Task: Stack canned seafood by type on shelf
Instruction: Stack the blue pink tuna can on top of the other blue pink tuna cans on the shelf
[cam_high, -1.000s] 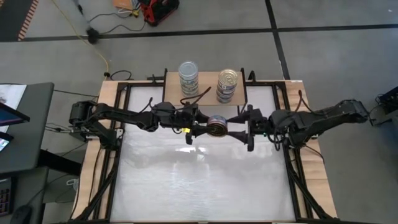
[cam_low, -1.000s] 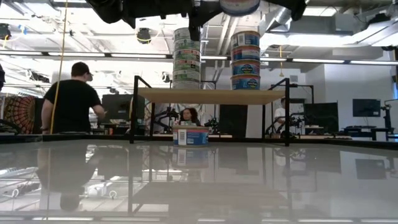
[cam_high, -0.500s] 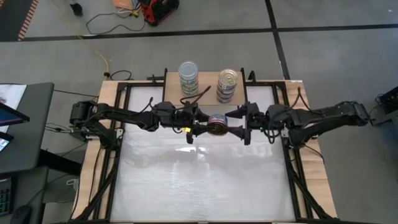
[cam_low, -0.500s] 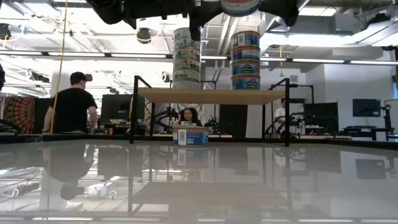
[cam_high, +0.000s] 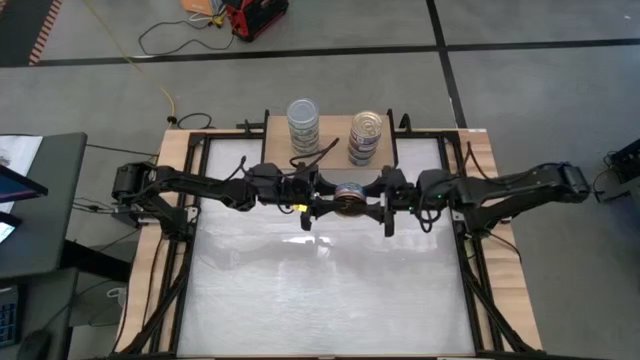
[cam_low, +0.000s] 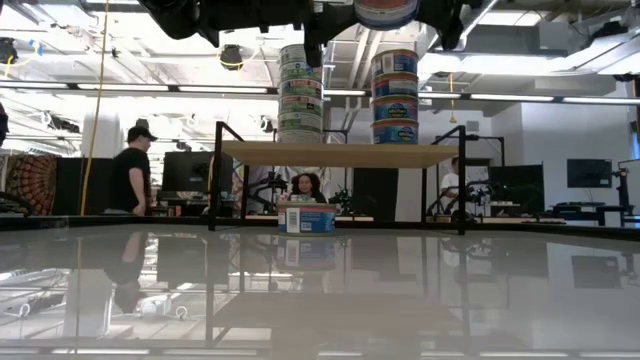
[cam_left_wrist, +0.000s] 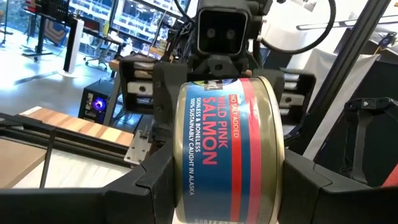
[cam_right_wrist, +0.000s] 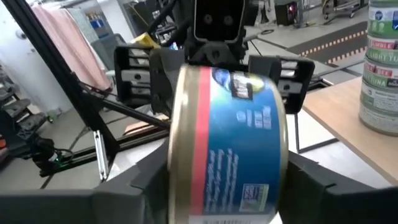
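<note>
Your left gripper (cam_high: 322, 204) is clamped on a salmon tin (cam_high: 348, 199), holding it up in the air over the far part of the table (cam_high: 320, 300), just on the near side of the shelf (cam_high: 335, 135). In the left wrist view the blue-and-red tin (cam_left_wrist: 230, 149) sits squarely between the two dark fingers (cam_left_wrist: 149, 186), its label reading wild pink salmon. Your right gripper (cam_high: 385, 203) faces it from the other side, with its fingers spread on either side of the same tin (cam_right_wrist: 227, 146); whether the pads already touch the tin is hard to tell from these views, though they look wide of it. On the shelf you have two stacks: a stack of silver-lidded tins (cam_high: 303, 126) on the left and a stack of gold-lidded tins (cam_high: 366, 137) on the right, standing apart from each other. In the low view both stacks rise from the wooden board (cam_low: 340, 153), and the held tin (cam_low: 386, 12) hangs higher than they do. A person (cam_low: 133, 182) stands in the room beyond.
</note>
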